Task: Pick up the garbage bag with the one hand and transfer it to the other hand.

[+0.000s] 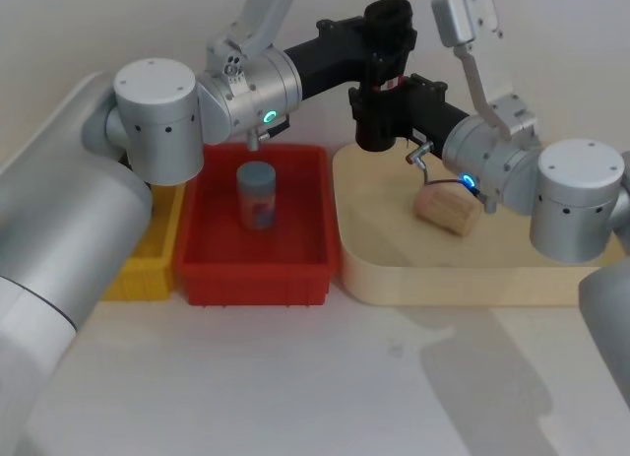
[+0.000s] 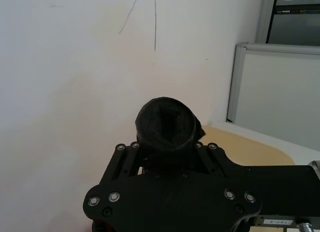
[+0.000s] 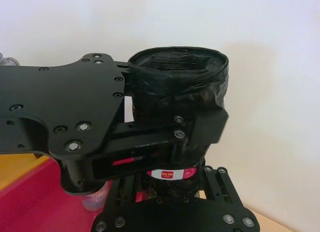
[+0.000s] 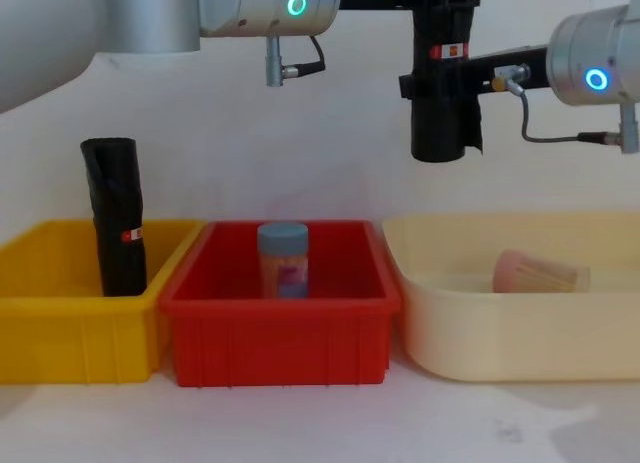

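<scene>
My left end effector [image 1: 386,42], on the green-lit arm, and my right end effector [image 1: 386,106], on the blue-lit arm, are both closed on the upright black rolled plastic garbage bag [image 4: 440,83]. The roll hangs in the air above the gap between the red plastic bin [image 4: 280,328] and the cream tray [image 4: 510,333].

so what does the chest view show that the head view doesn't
Chest view alone: a second black roll standing upright in the yellow bin, which the left arm covers in the head view.

Both: the tan block on the cream tray floor, the garbage bag roll held upright in the air between the left claw and right claw, both shut on it, and the blue-lidded jar in the red bin.
</scene>
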Robot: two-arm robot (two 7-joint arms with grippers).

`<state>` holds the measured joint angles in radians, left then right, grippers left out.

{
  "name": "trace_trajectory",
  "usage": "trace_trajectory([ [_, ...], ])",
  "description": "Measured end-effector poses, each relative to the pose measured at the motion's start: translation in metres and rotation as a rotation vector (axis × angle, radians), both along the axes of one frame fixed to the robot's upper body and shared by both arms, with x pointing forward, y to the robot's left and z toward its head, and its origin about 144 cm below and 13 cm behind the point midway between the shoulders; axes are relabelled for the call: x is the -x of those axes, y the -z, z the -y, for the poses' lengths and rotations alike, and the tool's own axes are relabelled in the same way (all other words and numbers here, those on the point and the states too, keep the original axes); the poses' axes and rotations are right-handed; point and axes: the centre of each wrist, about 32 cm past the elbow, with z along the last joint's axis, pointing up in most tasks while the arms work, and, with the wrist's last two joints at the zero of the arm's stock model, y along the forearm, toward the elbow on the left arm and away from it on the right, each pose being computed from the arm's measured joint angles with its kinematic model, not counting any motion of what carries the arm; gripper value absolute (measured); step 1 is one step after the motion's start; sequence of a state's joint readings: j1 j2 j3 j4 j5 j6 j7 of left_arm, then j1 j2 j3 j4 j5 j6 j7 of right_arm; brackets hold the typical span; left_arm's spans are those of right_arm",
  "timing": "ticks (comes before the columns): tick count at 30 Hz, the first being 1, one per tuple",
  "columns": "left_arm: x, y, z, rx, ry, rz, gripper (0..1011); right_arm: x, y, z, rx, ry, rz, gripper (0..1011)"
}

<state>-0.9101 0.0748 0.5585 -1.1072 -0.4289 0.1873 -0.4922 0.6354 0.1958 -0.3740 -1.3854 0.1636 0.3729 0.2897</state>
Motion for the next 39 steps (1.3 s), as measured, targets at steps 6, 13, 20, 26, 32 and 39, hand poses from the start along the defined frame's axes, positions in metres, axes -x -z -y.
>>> trace_trajectory([
  [6,0.0,0.0,0.0,0.0,0.0,0.0,542,0.0,0.0,0.0,0.0,0.0,0.0,563],
  [13,0.0,0.0,0.0,0.0,0.0,0.0,755,0.0,0.0,0.002,-0.003,0.007,0.002,563],
  [20,0.0,0.0,0.0,0.0,0.0,0.0,963,0.001,-0.001,0.013,-0.017,0.054,0.007,563],
  [26,0.0,0.0,0.0,0.0,-0.001,0.0,1000,0.001,-0.003,0.029,-0.027,0.118,0.005,562],
  [32,0.0,0.0,0.0,0.0,-0.001,0.0,1000,0.003,-0.006,0.046,-0.031,0.183,-0.006,562],
  [39,0.0,0.0,0.0,0.0,-0.001,0.0,1000,0.006,-0.008,0.063,-0.036,0.24,-0.016,646],
])
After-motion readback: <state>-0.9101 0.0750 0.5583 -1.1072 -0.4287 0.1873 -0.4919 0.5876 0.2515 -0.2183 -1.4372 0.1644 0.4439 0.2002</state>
